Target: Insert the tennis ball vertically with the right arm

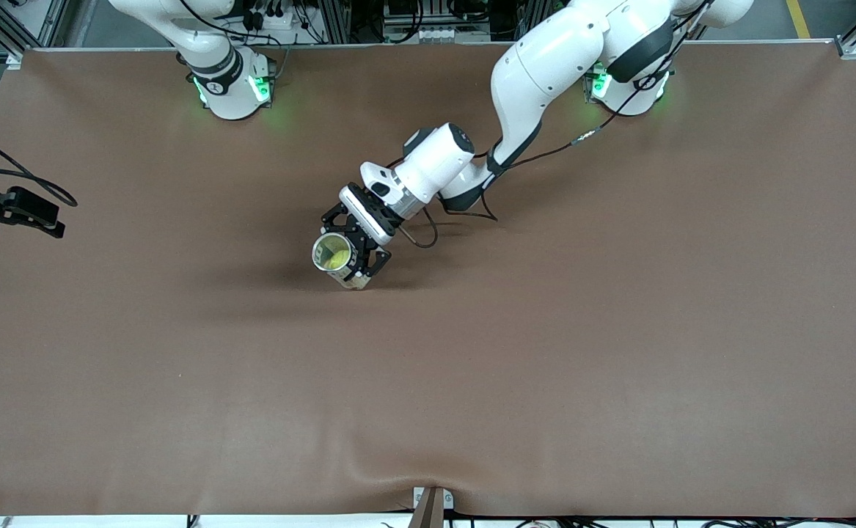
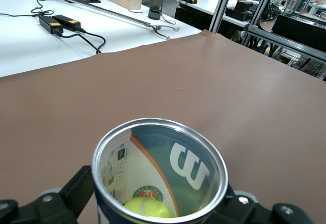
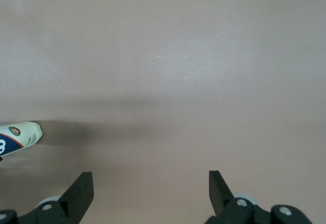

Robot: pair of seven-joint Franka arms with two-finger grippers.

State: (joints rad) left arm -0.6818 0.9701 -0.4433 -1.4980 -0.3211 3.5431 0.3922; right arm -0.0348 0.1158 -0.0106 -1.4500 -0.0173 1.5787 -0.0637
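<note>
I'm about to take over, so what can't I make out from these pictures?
- Right pincer: front view cuts the arm off at the left edge; its wrist view shows the open fingers, with nothing between them.
- Can base: hidden by the can itself.
- Ball: partly hidden by the can's wall in the left wrist view.
</note>
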